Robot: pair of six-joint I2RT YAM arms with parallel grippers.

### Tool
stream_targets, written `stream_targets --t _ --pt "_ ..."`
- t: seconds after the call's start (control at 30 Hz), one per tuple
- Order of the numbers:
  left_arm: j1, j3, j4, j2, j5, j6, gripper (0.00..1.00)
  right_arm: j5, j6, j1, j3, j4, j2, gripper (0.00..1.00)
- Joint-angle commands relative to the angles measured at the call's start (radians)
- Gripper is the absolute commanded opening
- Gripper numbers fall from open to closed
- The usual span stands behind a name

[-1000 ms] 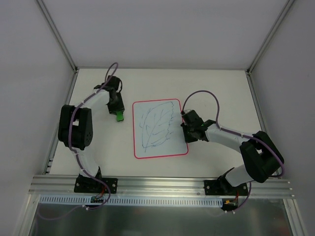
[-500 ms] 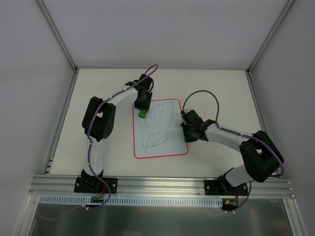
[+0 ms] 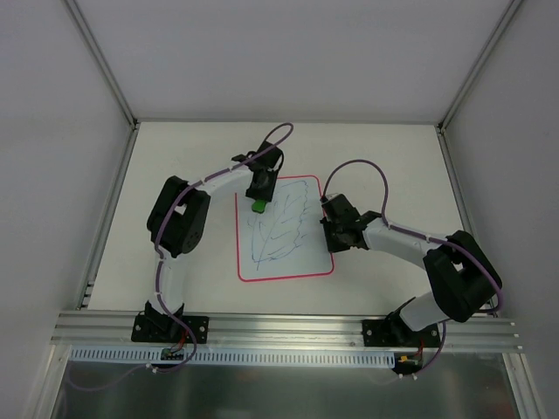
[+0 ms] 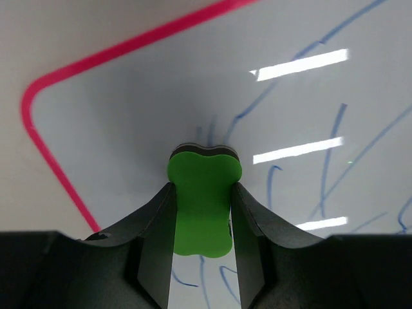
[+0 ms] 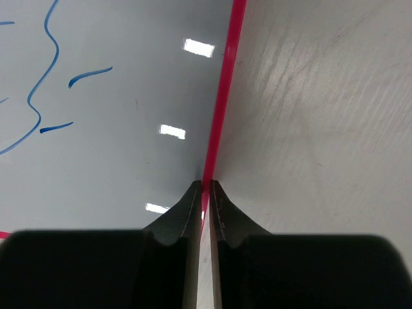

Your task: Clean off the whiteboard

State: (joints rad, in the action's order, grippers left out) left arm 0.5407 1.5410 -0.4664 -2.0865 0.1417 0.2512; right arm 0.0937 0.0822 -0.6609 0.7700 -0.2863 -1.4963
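Observation:
The whiteboard [image 3: 297,249] lies flat mid-table, white with a red-pink rim and a blue leaf drawing. My left gripper [image 3: 259,201] is shut on a small green block [image 3: 258,207] and holds it on the board's upper left part. In the left wrist view the green block [image 4: 203,203] sits between my fingers, pressed on the whiteboard [image 4: 129,122] over blue lines. My right gripper [image 3: 327,229] is shut and rests on the board's right rim. In the right wrist view its fingertips [image 5: 206,188] meet over the red rim of the whiteboard [image 5: 116,116].
Grey walls and metal frame posts [image 3: 100,65] bound the white table [image 3: 393,157]. A metal rail [image 3: 288,327] runs along the near edge by the arm bases.
My left gripper has carried the green block from the table left of the board rightward onto the board's upper left part. The right arm has stayed at the right rim.

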Motion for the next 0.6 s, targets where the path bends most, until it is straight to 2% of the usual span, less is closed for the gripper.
stream_targets --t 0.0,0.13,0.23,0.47,0.57 --pt "0.148 -0.055 -0.113 -0.063 -0.068 0.072 0.0 0.001 0.016 -0.006 -0.012 -0.031 -0.058 0.1" --pt "0.194 -0.047 -0.115 -0.07 -0.082 0.126 0.0 0.006 0.014 -0.006 -0.015 -0.03 -0.051 0.08" --pt "0.171 -0.062 -0.132 -0.063 0.005 0.14 0.0 0.006 0.016 -0.006 -0.021 -0.03 -0.041 0.08" --pt "-0.049 -0.096 -0.166 -0.021 0.098 0.142 0.0 0.009 0.018 -0.005 -0.024 -0.03 -0.039 0.08" --pt "-0.099 -0.075 -0.167 -0.024 0.105 0.114 0.0 0.011 0.018 -0.005 -0.023 -0.03 -0.042 0.07"
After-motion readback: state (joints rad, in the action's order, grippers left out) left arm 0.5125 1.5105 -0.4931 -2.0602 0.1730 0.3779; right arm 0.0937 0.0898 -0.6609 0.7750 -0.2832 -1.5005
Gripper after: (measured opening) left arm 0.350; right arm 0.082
